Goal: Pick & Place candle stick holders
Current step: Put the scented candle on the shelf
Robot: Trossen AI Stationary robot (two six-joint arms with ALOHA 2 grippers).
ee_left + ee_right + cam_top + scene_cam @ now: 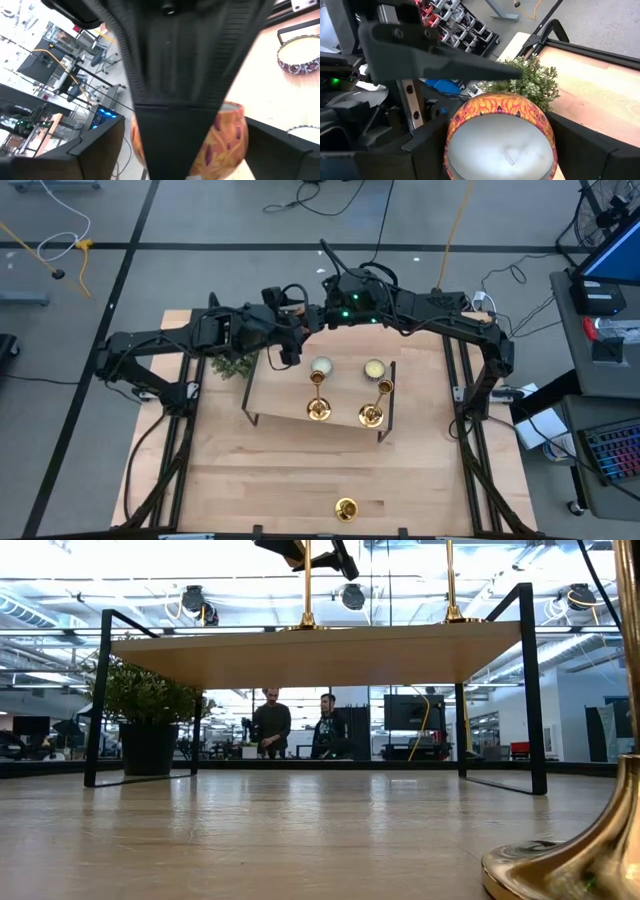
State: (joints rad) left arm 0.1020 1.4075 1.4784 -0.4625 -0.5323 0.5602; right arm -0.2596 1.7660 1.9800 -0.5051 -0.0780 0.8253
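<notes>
From above, both arms reach in over the far edge of a small raised shelf (285, 395) standing on the wooden table (250, 480). The left gripper (290, 352) hangs over the shelf's far left part, its fingers tilted well away from straight down; they are spread wide. In the left wrist view one dark finger (175, 125) fills the middle and hides most of an orange patterned candle (227, 137) lying right behind it. The right gripper (322, 305) sits just behind the shelf's far edge, largely buried under its own wrist and cables. In the right wrist view its two fingers (385, 150) stand apart on either side of the same orange patterned candle, with the white wax top showing between them; whether they touch it is unclear.

Two candle stick holders (318, 408) (371, 415) stand upright on the shelf, nearer than the fingers, each in front of a pale round tealight (321, 368) (374, 368). A third holder (346, 509) stands on the table well apart from both grippers, near the front edge; in the low view only part of its base and stem shows, cut off at the picture's edge. A green plant (232, 366) sits beside the left gripper, partly hidden under the arm.
</notes>
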